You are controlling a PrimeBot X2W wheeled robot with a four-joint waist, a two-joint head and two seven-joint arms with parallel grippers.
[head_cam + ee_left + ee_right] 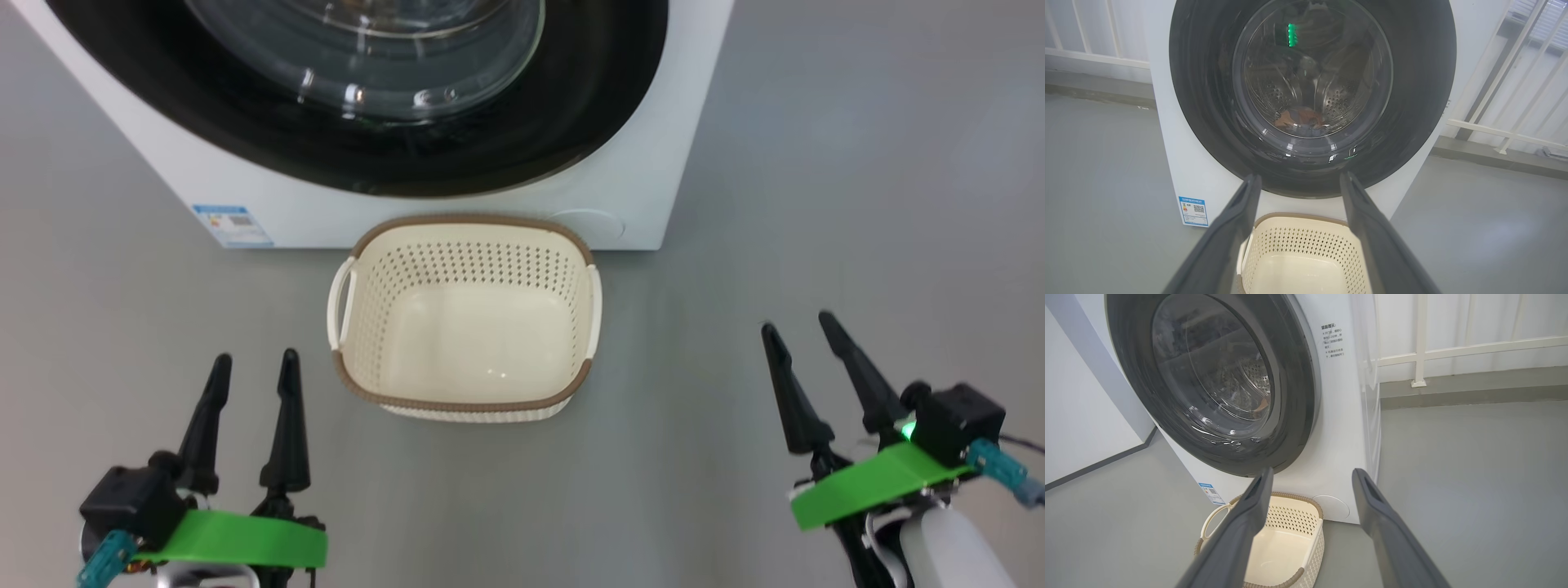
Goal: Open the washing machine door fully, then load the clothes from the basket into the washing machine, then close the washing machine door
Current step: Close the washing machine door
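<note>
Standing on the floor [775,204] just before the washing machine [326,216], the basket [461,405] is empty. The left claw [255,358] and right claw [797,322] are spread wide, holding nothing. The left wrist view adds the clothes [1300,117] behind the closed washing machine door [1412,102].

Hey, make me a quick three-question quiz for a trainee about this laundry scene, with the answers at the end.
1. True or false: the basket on the floor is empty.
2. Pick one: the washing machine door is A) swung wide open, B) shut, C) taken off.
3. Fill in the blank: seen through the door glass, the clothes lie inside the ____.

Key: 1 true; 2 B; 3 drum.
</note>
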